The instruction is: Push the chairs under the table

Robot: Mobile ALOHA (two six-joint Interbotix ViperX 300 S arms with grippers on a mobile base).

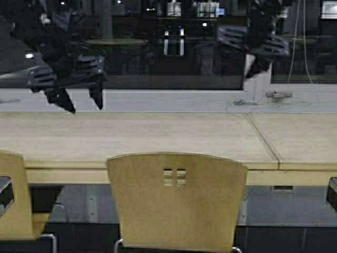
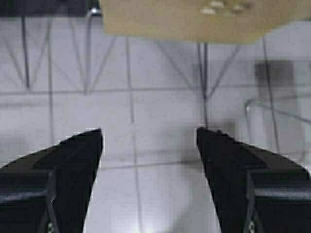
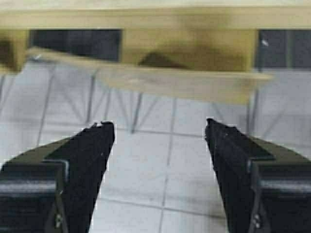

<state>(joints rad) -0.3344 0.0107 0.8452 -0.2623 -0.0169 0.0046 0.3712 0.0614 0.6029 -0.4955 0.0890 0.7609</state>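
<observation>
A chair (image 1: 176,200) with a yellow-tan plywood back and small square cutouts stands in front of the table's front edge, centred low in the high view. A second alike chair (image 1: 13,200) shows partly at the left edge. The long pale wood table (image 1: 158,137) runs across the view under a window. My left gripper (image 1: 83,105) hangs open above the table's far left, and my right gripper (image 1: 251,71) is raised at the upper right. The left wrist view shows the open gripper (image 2: 149,138) over floor tiles near a chair part (image 2: 194,19). The right wrist view shows the open, empty gripper (image 3: 159,128) facing a chair seat (image 3: 184,80).
A dark window with a pale sill (image 1: 158,100) and a handle (image 1: 279,95) runs behind the table. A dark object (image 1: 331,192) pokes in at the right edge. Thin chrome chair legs (image 2: 87,48) stand on the pale tiled floor (image 3: 170,194).
</observation>
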